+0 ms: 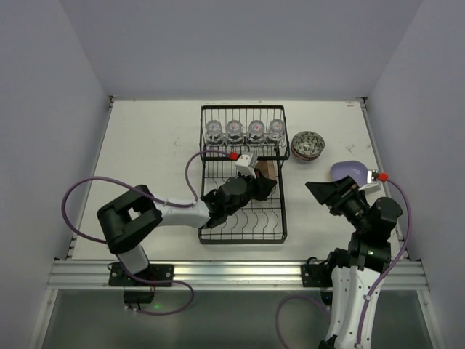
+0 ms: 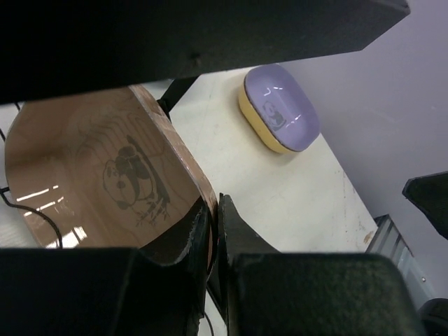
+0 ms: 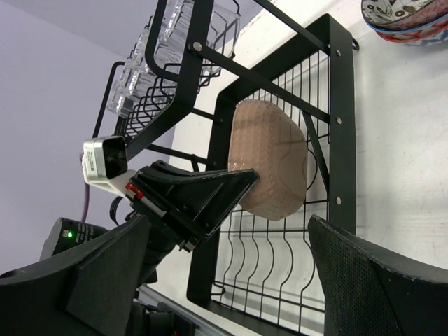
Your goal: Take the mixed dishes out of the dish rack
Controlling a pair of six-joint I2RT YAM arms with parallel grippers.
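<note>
The black wire dish rack stands mid-table. On its raised shelf are several clear glass cups, which also show in the right wrist view. A tan plate stands on edge over the lower tray. My left gripper is shut on its rim; the jaws pinch the rim beside the panda drawing. The right wrist view shows the plate's back and the left gripper. My right gripper hangs open and empty to the right of the rack, its fingertips wide apart.
A purple plate lies on a yellow plate on the table right of the rack, just behind my right gripper. Stacked patterned bowls sit by the rack's upper right corner. White walls close in the table on three sides.
</note>
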